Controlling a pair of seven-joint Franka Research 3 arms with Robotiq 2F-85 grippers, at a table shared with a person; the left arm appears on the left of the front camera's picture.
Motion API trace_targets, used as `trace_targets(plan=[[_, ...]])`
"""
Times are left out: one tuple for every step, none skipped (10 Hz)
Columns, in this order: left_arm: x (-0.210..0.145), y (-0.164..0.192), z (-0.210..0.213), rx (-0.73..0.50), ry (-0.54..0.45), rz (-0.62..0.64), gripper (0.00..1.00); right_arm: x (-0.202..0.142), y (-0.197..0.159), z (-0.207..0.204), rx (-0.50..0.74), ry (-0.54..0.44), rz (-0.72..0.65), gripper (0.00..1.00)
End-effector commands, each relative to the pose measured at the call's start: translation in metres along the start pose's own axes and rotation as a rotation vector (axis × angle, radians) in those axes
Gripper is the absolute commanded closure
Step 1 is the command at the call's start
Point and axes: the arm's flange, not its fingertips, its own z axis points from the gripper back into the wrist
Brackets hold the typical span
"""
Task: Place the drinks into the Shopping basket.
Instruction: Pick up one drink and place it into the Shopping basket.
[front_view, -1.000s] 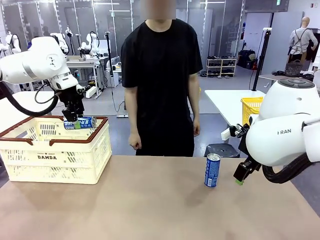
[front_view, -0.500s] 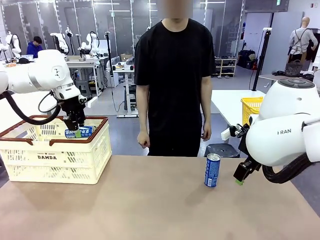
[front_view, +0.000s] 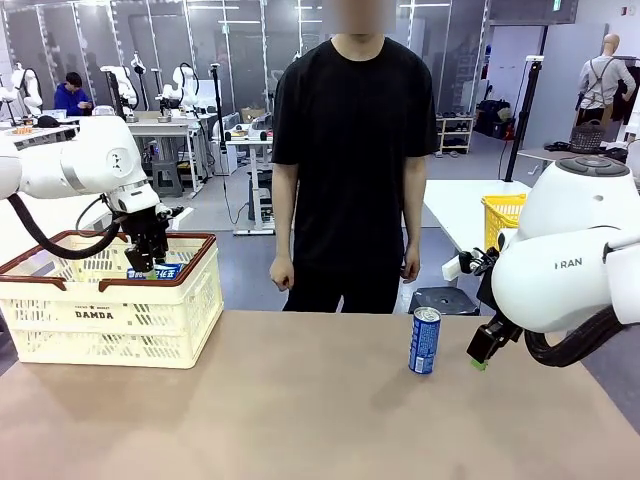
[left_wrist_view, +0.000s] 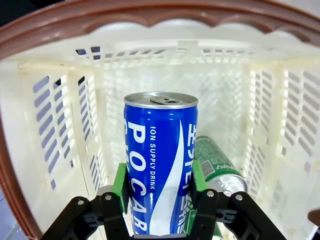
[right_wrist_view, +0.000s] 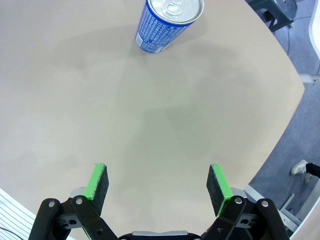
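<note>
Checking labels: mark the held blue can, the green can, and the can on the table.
held blue can (left_wrist_view: 160, 165), left wrist view, middle of its label.
green can (left_wrist_view: 218, 164), left wrist view, its side.
table can (front_view: 425, 342), front view, mid-body.

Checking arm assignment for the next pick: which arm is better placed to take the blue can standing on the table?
Right. The right gripper is open and empty near the standing can; the left gripper is shut on another can inside the Shopping basket.
</note>
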Motion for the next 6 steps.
trace_targets(plan=[[-0.009,0.002,-0.008,0.017,0.005,-0.039,0.43,-0.001,0.0,-0.001,0.001,0.002,-0.003,0.01],[-0.011,0.004,-0.014,0.016,0.003,-0.047,0.43,-0.001,0.0,-0.001,0.001,0.002,-0.003,0.01],[-0.011,0.003,-0.019,0.005,0.019,-0.05,0.43,-0.001,0.0,-0.001,0.001,0.002,-0.003,0.01],[-0.014,0.006,-0.025,0.004,0.022,-0.036,0.43,-0.001,0.0,-0.001,0.001,0.002,-0.003,0.01],[-0.016,0.009,-0.031,-0.007,0.016,-0.046,0.43,-0.001,0.0,-0.001,0.001,0.002,-0.003,0.01],[-0.015,0.013,-0.039,-0.028,0.038,-0.052,0.43,-0.001,0.0,-0.001,0.001,0.002,-0.003,0.01]])
